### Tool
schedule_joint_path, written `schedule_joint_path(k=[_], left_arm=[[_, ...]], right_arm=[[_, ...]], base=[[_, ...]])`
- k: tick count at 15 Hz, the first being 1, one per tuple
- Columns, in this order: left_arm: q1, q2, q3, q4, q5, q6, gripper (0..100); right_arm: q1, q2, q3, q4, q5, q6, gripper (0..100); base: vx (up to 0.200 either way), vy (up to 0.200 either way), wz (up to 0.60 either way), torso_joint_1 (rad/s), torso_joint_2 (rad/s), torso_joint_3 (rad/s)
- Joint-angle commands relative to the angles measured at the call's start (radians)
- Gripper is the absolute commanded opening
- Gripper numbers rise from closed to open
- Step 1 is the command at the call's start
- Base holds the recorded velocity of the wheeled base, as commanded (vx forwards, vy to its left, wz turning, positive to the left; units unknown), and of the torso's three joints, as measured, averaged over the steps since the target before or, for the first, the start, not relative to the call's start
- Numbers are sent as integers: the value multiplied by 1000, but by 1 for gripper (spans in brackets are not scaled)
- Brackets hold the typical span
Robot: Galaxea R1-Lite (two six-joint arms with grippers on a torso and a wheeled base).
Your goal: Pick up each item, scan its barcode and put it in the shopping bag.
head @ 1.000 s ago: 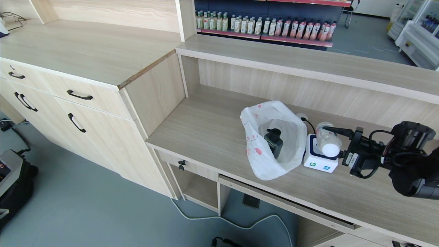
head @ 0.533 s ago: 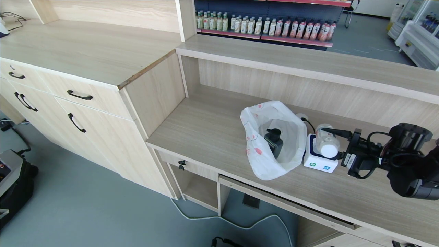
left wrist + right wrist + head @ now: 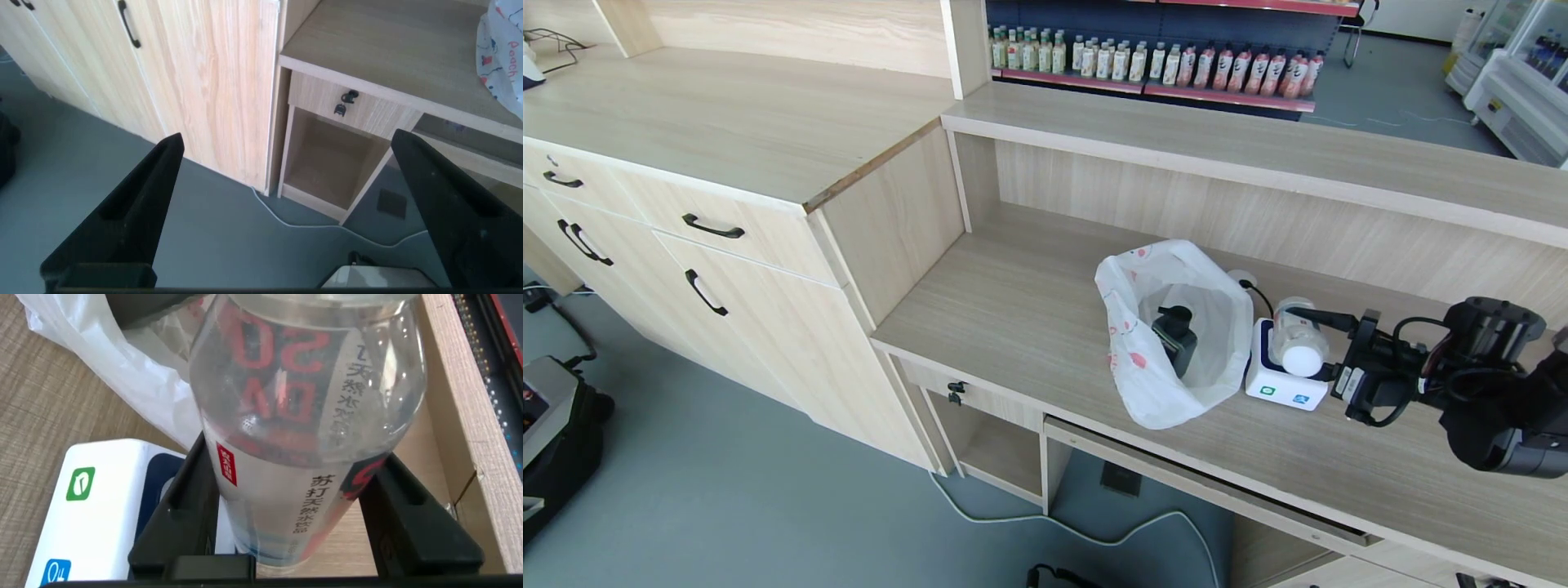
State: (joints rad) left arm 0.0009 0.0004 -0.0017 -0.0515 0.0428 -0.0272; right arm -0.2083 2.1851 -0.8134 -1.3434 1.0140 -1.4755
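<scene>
The right claw (image 3: 1305, 343), pinching the bottle (image 3: 1294, 339), has barely shifted toward the shopping bag (image 3: 1143, 384). The left claw (image 3: 286, 139) hangs spread. The bottle lies above the scanner (image 3: 1278, 390), white end toward the worktop's (image 3: 1029, 310) front edge, beside the bag's mouth.

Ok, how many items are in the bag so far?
1: a black pump bottle, inside the shopping bag on the counter. Others may be hidden beneath it.
</scene>
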Motion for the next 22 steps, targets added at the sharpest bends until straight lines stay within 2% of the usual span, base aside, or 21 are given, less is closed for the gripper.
schedule_joint_path(k=[1,6,10,13,17,18,19,21,22], left_arm=[[1,0,0,-1,0,0,100],[1,0,0,-1,0,0,100],[1,0,0,-1,0,0,100],[1,0,0,-1,0,0,100],[1,0,0,-1,0,0,100],[1,0,0,-1,0,0,100],[1,0,0,-1,0,0,100],[1,0,0,-1,0,0,100],[1,0,0,-1,0,0,100]], right_arm=[[0,7,-1,3,0,0,0],[3,-2,0,1,0,8,0],[-36,-163,23,43,0,89,0],[-79,-292,33,142,0,196,0],[-134,-493,56,319,-2,469,0],[-140,-516,56,368,-2,503,0],[-152,-564,51,475,-5,557,0],[-180,-607,53,598,-66,598,0],[-189,-627,51,661,-129,607,0]], base=[[0,0,0,0,0,0],[0,0,0,0,0,0],[0,0,0,0,0,0],[0,0,0,0,0,0],[0,0,0,0,0,0],[0,0,0,0,0,0],[0,0,0,0,0,0],[0,0,0,0,0,0],[0,0,0,0,0,0]])
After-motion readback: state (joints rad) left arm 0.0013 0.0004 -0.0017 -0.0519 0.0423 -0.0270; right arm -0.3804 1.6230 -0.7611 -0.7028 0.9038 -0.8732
